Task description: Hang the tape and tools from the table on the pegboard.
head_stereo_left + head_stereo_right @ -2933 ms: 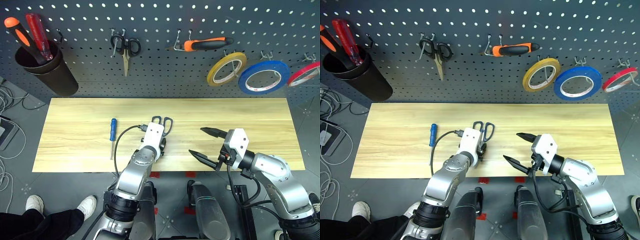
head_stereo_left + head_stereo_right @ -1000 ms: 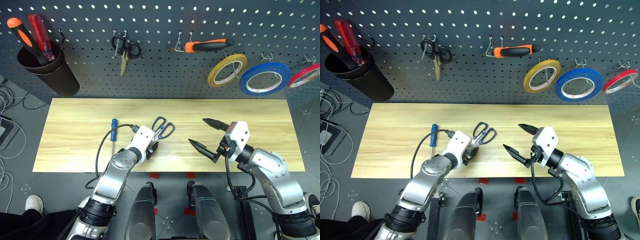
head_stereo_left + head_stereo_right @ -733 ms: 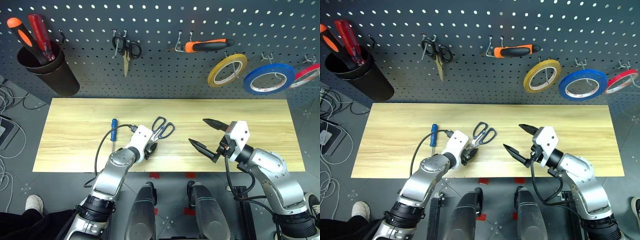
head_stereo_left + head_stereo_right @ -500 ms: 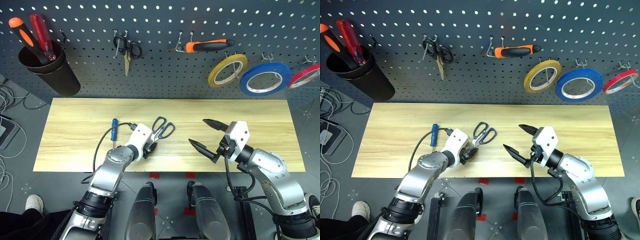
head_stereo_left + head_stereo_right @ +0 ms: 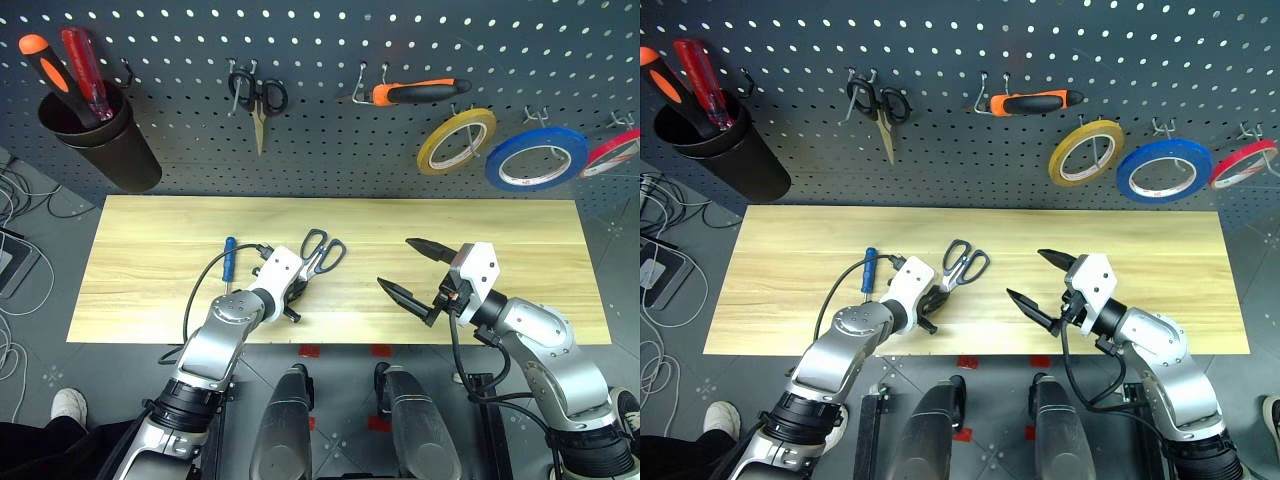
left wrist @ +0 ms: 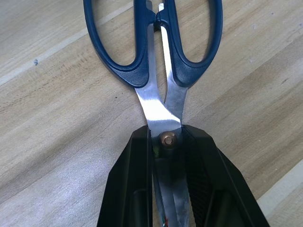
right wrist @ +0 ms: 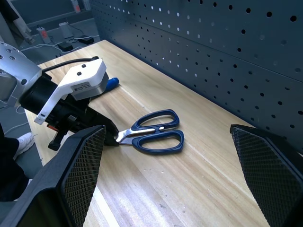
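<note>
**Scissors clamped at the pivot on the workbench**

The dark-blue-handled scissors (image 6: pixel 163 71) lie flat on the table (image 5: pixel 520 225), a little left of its middle and about midway between the front and back edges, with the left gripper (image 6: pixel 165 146) closed on their silver blades right at the brass pivot. The black fingers (image 6: pixel 139 175) press the blades from either side. The long axis of the scissors runs diagonally: the finger loops point away from the gripper, toward the pegboard (image 5: pixel 330 150) and slightly to the right, while the blade tips are hidden between the fingers. The right gripper (image 5: pixel 408 270) hovers over the table's right half, well apart from the scissors, its fingers spread wide and holding nothing. The blue-handled screwdriver (image 5: pixel 227 262) lies just left of the left arm. The blue tape (image 5: pixel 536 158) hangs on the pegboard between the yellow and red tapes.
</note>
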{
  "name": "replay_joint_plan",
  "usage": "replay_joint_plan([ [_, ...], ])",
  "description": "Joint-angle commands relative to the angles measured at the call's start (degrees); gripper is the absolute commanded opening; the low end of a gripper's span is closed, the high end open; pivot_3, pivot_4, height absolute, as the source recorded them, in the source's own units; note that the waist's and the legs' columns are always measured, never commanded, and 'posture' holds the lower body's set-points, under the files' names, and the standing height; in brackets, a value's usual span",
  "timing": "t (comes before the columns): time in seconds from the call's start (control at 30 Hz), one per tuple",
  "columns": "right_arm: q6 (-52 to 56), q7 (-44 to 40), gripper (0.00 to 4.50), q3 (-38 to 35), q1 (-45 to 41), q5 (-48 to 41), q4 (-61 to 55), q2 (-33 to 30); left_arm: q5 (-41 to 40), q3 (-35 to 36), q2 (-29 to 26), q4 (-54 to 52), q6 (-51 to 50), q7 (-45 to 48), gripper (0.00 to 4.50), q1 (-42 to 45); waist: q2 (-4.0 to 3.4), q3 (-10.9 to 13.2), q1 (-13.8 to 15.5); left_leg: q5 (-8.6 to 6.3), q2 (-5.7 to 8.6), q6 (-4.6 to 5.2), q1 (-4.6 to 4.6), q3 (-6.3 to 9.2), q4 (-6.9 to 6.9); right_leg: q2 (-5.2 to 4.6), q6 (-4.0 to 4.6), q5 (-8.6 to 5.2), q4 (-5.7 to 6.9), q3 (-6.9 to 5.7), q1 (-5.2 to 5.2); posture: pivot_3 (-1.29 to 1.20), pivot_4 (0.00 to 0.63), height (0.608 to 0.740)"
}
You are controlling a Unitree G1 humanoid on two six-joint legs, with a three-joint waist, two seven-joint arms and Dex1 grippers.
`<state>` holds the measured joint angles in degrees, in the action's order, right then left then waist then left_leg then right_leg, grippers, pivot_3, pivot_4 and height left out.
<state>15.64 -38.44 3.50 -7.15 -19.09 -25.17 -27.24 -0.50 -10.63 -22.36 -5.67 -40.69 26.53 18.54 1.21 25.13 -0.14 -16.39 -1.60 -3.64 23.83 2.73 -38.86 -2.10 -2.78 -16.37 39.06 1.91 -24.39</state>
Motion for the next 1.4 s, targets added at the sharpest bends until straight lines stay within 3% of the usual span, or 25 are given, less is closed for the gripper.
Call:
replay_joint_plan([
  [0.03, -0.8, 0.1, 4.5, -0.6, 0.9, -0.8, -2.9, 0.2, 0.5, -0.6, -0.8, 0.1, -0.4, 0.2, 0.59, -2.0, 0.0, 0.0, 0.0, 0.0, 0.0, 0.0, 0.0, 0.0, 0.0, 0.0, 0.0, 0.0, 0.0, 0.0, 0.0, 0.02, 0.433, 0.74],
  [0.63, -3.4, -8.1, 4.5, -1.4, 2.3, -4.7, -2.8, -2.9, -0.5, 2.4, -0.4, -8.6, 2.9, -1.7, 0.59, -2.7, 0.06, -0.3, 0.1, 0.02, -0.02, -0.03, 0.08, 0.07, -0.06, -0.04, 0.01, 0.0, -0.01, -0.12, -0.01, 0.04, 0.341, 0.74],
  [1.1, -0.5, -4.4, 4.5, -5.4, 2.0, -8.0, -8.4, -3.6, -1.9, 7.2, -2.0, -25.0, 6.7, -2.1, 0.59, -7.3, 0.21, -3.5, 0.1, 0.03, -0.02, -0.05, 0.14, 0.08, -0.07, -0.07, 0.01, 0.01, -0.07, -0.18, -0.01, 0.04, 0.267, 0.74],
  [1.23, 1.0, -0.8, 4.5, -6.9, 3.6, -9.0, -10.6, -2.5, -1.1, 8.0, -1.7, -28.1, 11.3, -3.8, 0.59, -11.9, 0.25, -4.9, 0.1, 0.02, 0.0, -0.04, 0.13, 0.08, -0.04, -0.07, 0.01, 0.0, -0.09, -0.17, 0.02, 0.04, 0.258, 0.74],
  [1.4, 1.9, 2.2, 4.5, -8.7, 5.4, -10.6, -13.1, -1.1, 2.8, 9.1, -2.1, -28.3, 24.1, -7.2, 0.59, -16.8, 0.3, -6.0, 0.2, 0.02, 0.02, -0.03, 0.07, 0.09, -0.07, -0.07, 0.01, 0.01, -0.06, -0.16, 0.08, 0.05, 0.242, 0.74],
])
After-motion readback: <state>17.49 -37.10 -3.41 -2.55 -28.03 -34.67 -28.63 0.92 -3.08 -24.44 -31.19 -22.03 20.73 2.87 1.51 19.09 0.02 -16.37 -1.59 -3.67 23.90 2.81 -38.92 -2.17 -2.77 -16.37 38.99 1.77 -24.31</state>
